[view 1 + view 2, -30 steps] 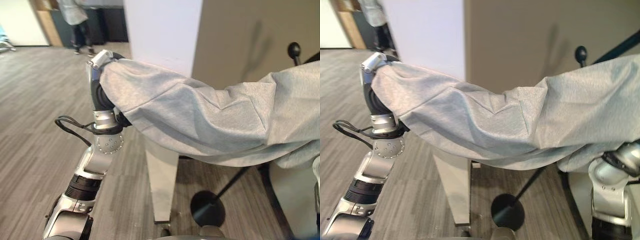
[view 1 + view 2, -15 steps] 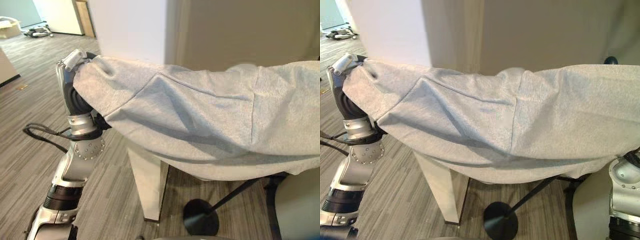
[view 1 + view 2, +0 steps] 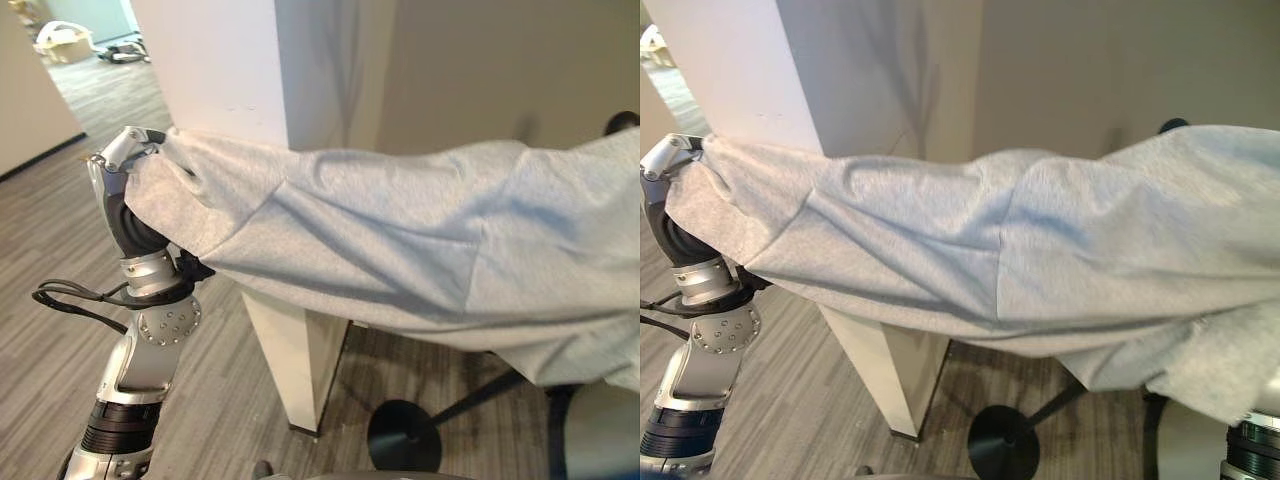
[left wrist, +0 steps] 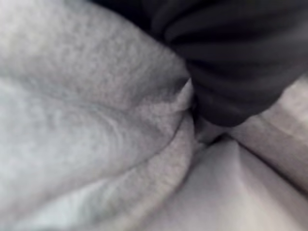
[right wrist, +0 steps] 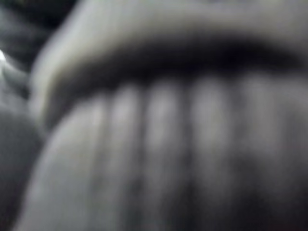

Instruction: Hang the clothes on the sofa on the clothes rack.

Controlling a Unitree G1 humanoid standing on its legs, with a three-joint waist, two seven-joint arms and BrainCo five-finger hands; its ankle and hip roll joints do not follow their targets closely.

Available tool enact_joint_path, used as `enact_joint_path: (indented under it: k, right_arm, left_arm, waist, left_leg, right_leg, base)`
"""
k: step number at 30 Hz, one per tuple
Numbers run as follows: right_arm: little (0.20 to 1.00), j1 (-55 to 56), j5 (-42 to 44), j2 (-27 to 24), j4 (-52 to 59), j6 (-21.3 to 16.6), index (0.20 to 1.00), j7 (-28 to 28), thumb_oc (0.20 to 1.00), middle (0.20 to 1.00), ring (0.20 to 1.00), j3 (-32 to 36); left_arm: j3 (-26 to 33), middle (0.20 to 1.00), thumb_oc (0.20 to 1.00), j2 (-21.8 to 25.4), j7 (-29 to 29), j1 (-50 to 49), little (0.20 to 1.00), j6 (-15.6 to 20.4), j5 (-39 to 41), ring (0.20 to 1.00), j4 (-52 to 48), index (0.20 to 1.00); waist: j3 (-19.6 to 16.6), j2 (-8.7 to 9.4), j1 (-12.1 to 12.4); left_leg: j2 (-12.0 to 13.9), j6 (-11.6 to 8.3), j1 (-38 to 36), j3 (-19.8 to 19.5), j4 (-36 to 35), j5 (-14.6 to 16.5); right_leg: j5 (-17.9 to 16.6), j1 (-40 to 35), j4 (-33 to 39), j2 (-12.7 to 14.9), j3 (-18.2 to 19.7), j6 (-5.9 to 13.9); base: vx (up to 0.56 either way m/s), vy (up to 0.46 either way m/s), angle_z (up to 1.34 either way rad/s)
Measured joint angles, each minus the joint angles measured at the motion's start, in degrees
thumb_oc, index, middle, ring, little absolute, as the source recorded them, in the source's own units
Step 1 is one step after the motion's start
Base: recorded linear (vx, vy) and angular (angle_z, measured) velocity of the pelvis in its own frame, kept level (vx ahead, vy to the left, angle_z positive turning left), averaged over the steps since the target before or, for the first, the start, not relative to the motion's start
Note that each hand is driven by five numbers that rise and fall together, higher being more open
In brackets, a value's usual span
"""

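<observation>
A light grey sweatshirt (image 3: 400, 250) hangs stretched in the air between my two raised arms. My left hand (image 3: 122, 160) holds its left end, with fingers curled over the cloth edge; in the left wrist view the grey cloth (image 4: 86, 120) lies right against the hand's dark cover (image 4: 231, 57). The sweatshirt's right end covers my right hand, and a loose hem (image 3: 1200, 370) droops there. Below and behind the cloth stands the clothes rack: a black round base (image 3: 403, 435), a slanting black pole, and a black knob (image 3: 1173, 126) just above the cloth.
A white square pillar (image 3: 230, 70) stands directly behind the sweatshirt, with a beige wall (image 3: 500, 70) to its right. Grey plank flooring (image 3: 50, 240) stretches away to the left, where a few things (image 3: 60, 40) lie far off.
The camera has swung, so the pillar and floor have shifted in view. The sweatshirt stays stretched between both arms. Its right hem now droops lower, and the rack's knob shows again.
</observation>
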State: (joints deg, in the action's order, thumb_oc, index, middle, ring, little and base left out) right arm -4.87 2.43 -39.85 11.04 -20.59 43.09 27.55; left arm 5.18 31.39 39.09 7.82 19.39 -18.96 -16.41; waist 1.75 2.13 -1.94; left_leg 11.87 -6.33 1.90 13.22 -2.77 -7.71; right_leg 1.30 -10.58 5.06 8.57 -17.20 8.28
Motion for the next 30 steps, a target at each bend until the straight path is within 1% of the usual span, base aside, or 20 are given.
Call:
enact_joint_path:
  k: [4, 6, 9, 11, 12, 15, 17, 18, 20, 21, 23, 24, 26, 28, 30]
  right_arm:
    - [0.200, -0.2, 0.0, 0.6, -0.7, 0.2, 0.200, -0.4, 0.200, 0.200, 0.200, 0.1]
    - [0.200, -1.1, 0.1, 1.2, -2.5, 0.7, 0.200, -0.4, 0.200, 0.200, 0.200, 0.6]
    - [0.200, -1.1, 1.0, 1.8, -3.8, 1.4, 0.200, -0.3, 0.200, 0.200, 0.200, 0.8]
    - [0.200, -1.1, 1.0, 1.8, -4.0, 2.2, 0.200, -0.2, 0.200, 0.200, 0.200, 0.8]
    - [0.200, -1.1, 1.0, 1.8, -4.6, 2.5, 0.200, -0.2, 0.200, 0.200, 0.200, 1.1]
    - [0.200, -1.1, 1.1, 1.5, -6.5, 2.7, 0.200, 0.1, 0.200, 0.200, 0.200, 2.4]
    - [0.200, -1.1, 1.1, 0.7, -6.6, 2.7, 0.200, 0.3, 0.200, 0.200, 0.200, 2.5]
    - [0.200, -1.1, 1.1, 0.3, -6.6, 2.7, 0.200, 0.5, 0.200, 0.200, 0.200, 2.6]
    - [0.200, -1.1, 1.1, -2.0, -6.4, 2.7, 0.200, 0.4, 0.200, 0.200, 0.200, 3.1]
    - [0.200, -1.1, 1.1, -2.1, -6.3, 2.7, 0.200, 0.5, 0.200, 0.200, 0.200, 3.8]
    - [0.200, -1.2, 1.2, -2.1, -5.9, 2.5, 0.200, 1.0, 0.200, 0.200, 0.200, 5.6]
    - [0.200, -1.2, 1.5, -2.2, -5.9, 2.4, 0.200, 1.4, 0.200, 0.200, 0.200, 5.8]
    - [0.200, -3.7, 4.6, -2.2, -5.7, 2.0, 0.200, 1.8, 0.200, 0.200, 0.200, 5.1]
    - [0.200, -5.8, 7.8, -2.3, -5.9, 1.2, 0.200, 2.3, 0.200, 0.200, 0.200, 4.7]
    - [0.200, -5.5, 8.6, -2.8, -5.9, 1.2, 0.200, 2.4, 0.200, 0.200, 0.200, 4.8]
  left_arm:
    - [0.9, 0.200, 0.200, 0.1, -1.0, 0.0, 0.200, 0.0, 0.0, 0.200, -0.8, 0.200]
    - [1.2, 0.200, 0.200, 0.1, -1.1, 0.1, 0.200, -0.2, 0.1, 0.200, -0.9, 0.200]
    - [1.2, 0.200, 0.200, 0.2, -2.1, 1.3, 0.200, -0.5, 0.1, 0.200, -1.1, 0.200]
    - [1.2, 0.200, 0.200, 0.9, -2.9, 2.0, 0.200, -0.6, 0.1, 0.200, -1.3, 0.200]
    - [1.2, 0.200, 0.200, 1.1, -3.6, 2.2, 0.200, -0.8, 0.0, 0.200, -1.3, 0.200]
    - [1.1, 0.200, 0.200, 1.2, -4.5, 4.3, 0.200, -0.9, 0.0, 0.200, -1.3, 0.200]
    - [1.4, 0.200, 0.200, 1.4, -4.4, 6.1, 0.200, -2.3, 0.1, 0.200, -0.1, 0.200]
    - [1.4, 0.200, 0.200, 1.4, -4.5, 6.1, 0.200, -2.5, 0.1, 0.200, 0.6, 0.200]
    - [1.5, 0.200, 0.200, 1.4, -5.6, 6.2, 0.200, -4.0, 0.1, 0.200, 0.7, 0.200]
    - [1.5, 0.200, 0.200, 1.3, -5.7, 6.2, 0.200, -4.1, 0.1, 0.200, 0.7, 0.200]
    - [2.2, 0.200, 0.200, 1.4, -7.0, 6.2, 0.200, -5.8, 0.3, 0.200, -1.3, 0.200]
    - [2.2, 0.200, 0.200, 1.3, -7.1, 6.2, 0.200, -5.9, 0.3, 0.200, -1.4, 0.200]
    - [2.2, 0.200, 0.200, 1.3, -7.2, 7.2, 0.200, -6.9, 0.4, 0.200, -1.5, 0.200]
    - [1.4, 0.200, 0.200, 1.3, -7.2, 10.8, 0.200, -6.8, 1.2, 0.200, -2.4, 0.200]
    - [0.0, 0.200, 0.200, 1.2, -6.9, 12.1, 0.200, -6.6, 2.5, 0.200, -3.7, 0.200]
  waist:
    - [-0.1, 1.17, -0.3]
    - [-0.1, 1.64, -0.6]
    - [-0.1, 1.71, -0.9]
    - [-0.2, 1.76, -1.2]
    - [-0.4, 1.79, -2.2]
    - [-1.1, 1.73, -3.0]
    - [-2.0, 1.38, -3.2]
    - [-2.3, 1.39, -4.0]
    - [-3.0, 1.02, -4.0]
    - [-3.2, 0.95, -3.9]
    - [-3.3, 0.77, -3.8]
    - [-3.5, 0.71, -3.8]
    - [-3.9, 0.52, -3.8]
    - [-4.2, 0.52, -3.2]
    - [-4.1, 0.45, -3.2]
  left_leg:
    - [-2.6, 0.85, -0.5, 0.0, -2.3, -1.3]
    - [-3.2, 1.12, -1.0, 0.3, -2.3, -1.1]
    - [-3.7, 1.37, -1.2, 0.9, -2.3, -0.9]
    - [-3.6, 1.38, -1.5, 1.2, -2.3, -0.9]
    - [-3.5, 1.40, -2.1, 1.5, -2.3, -0.9]
    - [-3.2, 1.39, -2.4, 2.3, -2.3, -0.9]
    - [-3.1, 1.38, -2.9, 3.2, -2.3, -0.8]
    - [-2.9, 1.38, -2.9, 3.3, -2.3, -0.8]
    - [-2.9, 1.44, -2.9, 3.5, -2.6, -0.8]
    - [-2.8, 1.65, -2.9, 3.5, -2.6, -0.6]
    - [-2.8, 1.66, -2.8, 3.6, -2.6, -0.6]
    - [-2.9, 1.66, -2.8, 3.6, -2.6, -0.6]
    - [-2.9, 1.66, -2.8, 3.6, -2.6, -0.7]
    - [-3.0, 1.71, -1.6, 3.2, -2.6, -0.7]
    - [-3.1, 1.62, -0.7, 2.8, -2.5, -1.1]
  right_leg:
    - [-0.3, 0.3, 0.0, 1.8, 0.0, 0.65]
    - [-0.3, 0.3, 0.0, 2.5, 0.2, 0.97]
    - [-0.2, 0.4, 0.0, 3.1, 0.9, 1.36]
    - [-0.3, 0.0, 0.0, 3.1, 1.2, 1.49]
    - [-0.3, -0.1, 0.0, 3.0, 1.5, 1.52]
    - [-0.4, 0.4, 0.0, 2.9, 2.6, 1.75]
    - [-0.6, 0.5, 0.0, 2.9, 3.7, 2.09]
    - [-0.7, 0.7, 0.0, 2.9, 4.0, 2.19]
    - [-0.8, 0.8, 0.0, 3.1, 4.2, 2.29]
    - [-0.8, 0.8, 0.0, 3.0, 4.2, 2.30]
    - [-0.9, 0.9, 0.0, 3.0, 4.3, 2.27]
    - [-0.9, 0.9, 0.0, 3.1, 4.3, 2.27]
    - [-1.0, 0.9, 0.0, 3.1, 4.3, 2.27]
    - [-1.1, 1.6, -0.1, 2.9, 3.9, 2.27]
    - [-1.4, 1.9, -0.2, 2.9, 3.4, 2.25]
  base:
    - [0.00, 0.112, 0.06]
    - [0.01, 0.092, -0.02]
    - [0.02, 0.054, -0.07]
    - [0.00, 0.026, -0.12]
    - [0.00, 0.011, -0.11]
    - [0.00, -0.006, -0.15]
    - [-0.01, -0.014, -0.24]
    - [-0.01, -0.018, -0.16]
    - [-0.01, -0.009, -0.03]
    - [0.00, 0.000, 0.00]
    - [0.00, 0.000, 0.00]
    - [-0.04, 0.006, -0.01]
    - [-0.06, 0.029, 0.00]
    - [-0.14, 0.046, 0.10]
    - [-0.28, 0.073, 0.13]
